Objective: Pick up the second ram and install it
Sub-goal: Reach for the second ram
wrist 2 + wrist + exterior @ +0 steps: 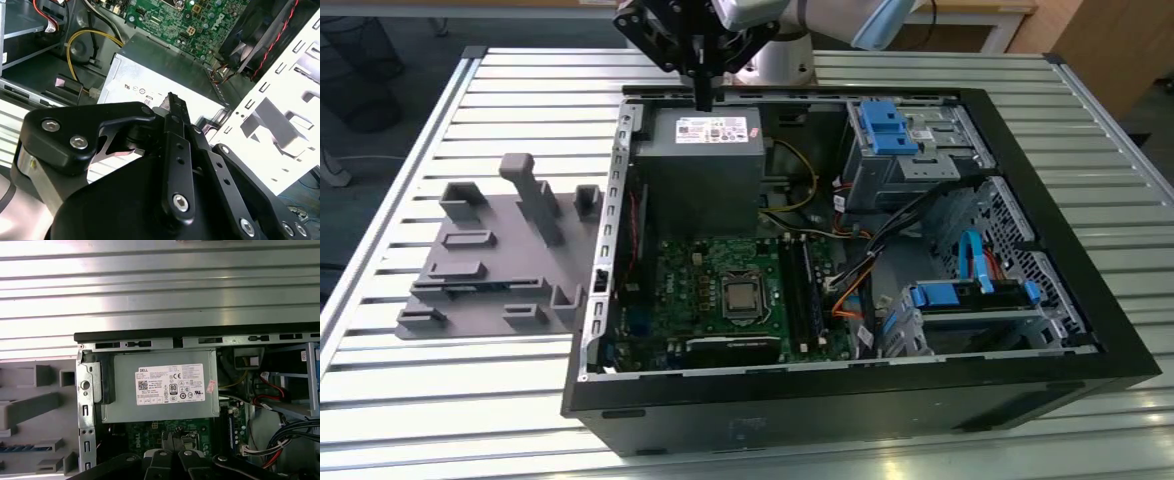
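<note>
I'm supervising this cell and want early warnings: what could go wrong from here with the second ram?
1. The gripper hangs over the power supply, jaws shut; a sideways sweep toward the grey fixture could clip the case wall.
2. The second ram seems to lie in that fixture; shut jaws might knock it.
3. Loose cables beside the memory slots might snag.
</note>
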`<state>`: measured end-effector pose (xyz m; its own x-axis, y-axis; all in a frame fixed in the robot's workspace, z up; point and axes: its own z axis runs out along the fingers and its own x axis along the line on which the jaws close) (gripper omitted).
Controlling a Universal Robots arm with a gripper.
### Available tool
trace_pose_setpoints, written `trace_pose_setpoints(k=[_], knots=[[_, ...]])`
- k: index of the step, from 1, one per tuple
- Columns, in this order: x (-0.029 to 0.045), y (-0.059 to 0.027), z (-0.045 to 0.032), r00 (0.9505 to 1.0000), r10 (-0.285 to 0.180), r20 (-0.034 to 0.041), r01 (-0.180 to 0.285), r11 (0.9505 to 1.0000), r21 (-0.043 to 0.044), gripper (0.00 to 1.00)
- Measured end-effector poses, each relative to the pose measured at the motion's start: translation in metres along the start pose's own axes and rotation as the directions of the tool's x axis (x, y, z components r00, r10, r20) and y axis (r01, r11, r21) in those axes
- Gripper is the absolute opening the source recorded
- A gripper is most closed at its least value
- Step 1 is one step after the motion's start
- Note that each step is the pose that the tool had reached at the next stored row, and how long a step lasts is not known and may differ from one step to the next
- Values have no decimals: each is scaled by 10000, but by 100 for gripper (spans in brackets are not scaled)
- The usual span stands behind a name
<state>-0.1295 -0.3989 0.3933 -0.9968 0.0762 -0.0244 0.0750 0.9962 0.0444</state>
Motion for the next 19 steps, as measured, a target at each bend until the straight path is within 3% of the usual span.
trace_pose_setpoints(k=[19], knots=[[61,-5,-2,10000,0,0,0,10000,0,11]])
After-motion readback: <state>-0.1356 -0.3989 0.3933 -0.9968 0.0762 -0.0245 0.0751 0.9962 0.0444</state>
